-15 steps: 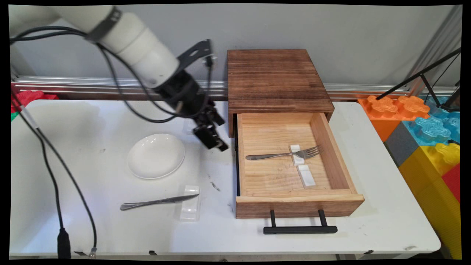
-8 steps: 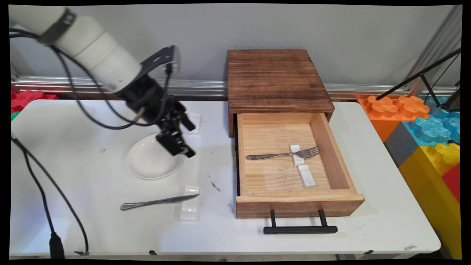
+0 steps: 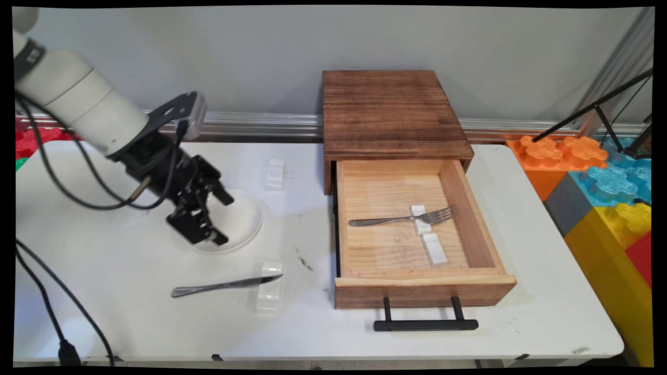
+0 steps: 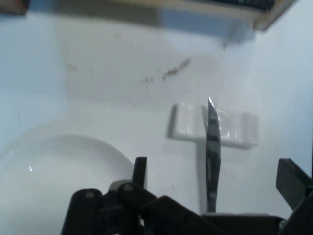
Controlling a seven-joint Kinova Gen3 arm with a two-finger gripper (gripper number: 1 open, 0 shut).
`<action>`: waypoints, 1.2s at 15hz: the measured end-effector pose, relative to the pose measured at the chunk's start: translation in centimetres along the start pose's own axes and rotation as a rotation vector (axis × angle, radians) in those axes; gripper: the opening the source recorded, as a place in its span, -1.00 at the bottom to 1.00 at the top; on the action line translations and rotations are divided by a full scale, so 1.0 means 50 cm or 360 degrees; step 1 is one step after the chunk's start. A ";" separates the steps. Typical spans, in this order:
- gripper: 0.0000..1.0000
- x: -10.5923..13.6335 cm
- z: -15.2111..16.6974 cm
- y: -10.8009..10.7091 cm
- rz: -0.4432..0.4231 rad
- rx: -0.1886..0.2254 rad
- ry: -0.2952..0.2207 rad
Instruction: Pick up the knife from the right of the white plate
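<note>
While the arm reaches in from about ten o'clock in the main view, the black gripper (image 3: 214, 219) is seen poised over the left part of the white plate (image 3: 237, 221), with its fingers spread apart and nothing held between them; in the hand view the gripper (image 4: 215, 181) shows the same wide gap, one finger (image 4: 140, 171) standing over the plate's rim (image 4: 63, 147) and the other at the frame's right edge. The plate is set on the white table (image 3: 130, 312), left of centre. At about five o'clock from the plate a table knife (image 3: 224, 285) is laid, its blade tip propped on a small white rest (image 3: 270, 287) and its handle pointing toward nine o'clock; in the hand view the knife (image 4: 212, 147) and its rest (image 4: 234, 129) are found just ahead of the open fingers. A second white rest (image 3: 275, 174) is placed at about one o'clock from the plate, apart from it. At three o'clock from the plate a wooden cabinet (image 3: 391, 112) is stood against the wall, its drawer (image 3: 422, 289) pulled out with a black handle (image 3: 424, 325) at six o'clock. Inside the drawer a fork (image 3: 404, 217) is laid across one white rest (image 3: 420, 220), tines toward three o'clock, and another white rest (image 3: 433, 249) lies just below it. Coloured blocks (image 3: 599, 192) are stacked off the table's right end
</note>
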 end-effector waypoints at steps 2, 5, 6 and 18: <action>1.00 -0.025 0.007 0.007 -0.0003 0.0005 -0.0024; 1.00 -0.064 0.031 0.023 -0.0015 0.0021 -0.0067; 1.00 -0.074 0.042 0.028 -0.0017 0.0021 -0.0079; 1.00 -0.126 0.167 0.043 0.0020 -0.0001 -0.0165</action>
